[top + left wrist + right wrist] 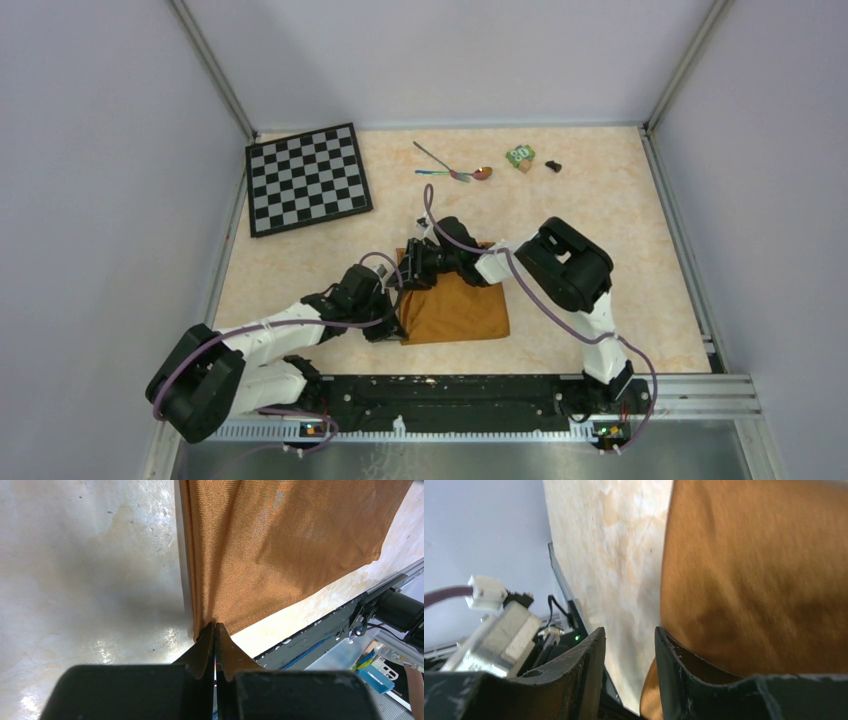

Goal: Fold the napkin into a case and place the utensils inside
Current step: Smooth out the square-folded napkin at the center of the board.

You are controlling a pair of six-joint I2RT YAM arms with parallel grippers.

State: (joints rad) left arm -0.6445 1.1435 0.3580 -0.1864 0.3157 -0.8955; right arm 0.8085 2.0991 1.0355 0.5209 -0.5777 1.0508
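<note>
Two fingers of the left gripper [216,645] are pressed together and pinch the near left corner of the shiny orange-brown satin napkin [280,545]. The right gripper [629,650] stands spread at the far left edge, gripping nothing I can see. The cloth lies rightward of both grippers, so I judge the fold goes that way. The rainbow-handled metal utensils [452,170] wait well apart, farther back.

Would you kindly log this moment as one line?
left gripper: shut on napkin corner; right gripper: open beside napkin; utensils: on table
</note>
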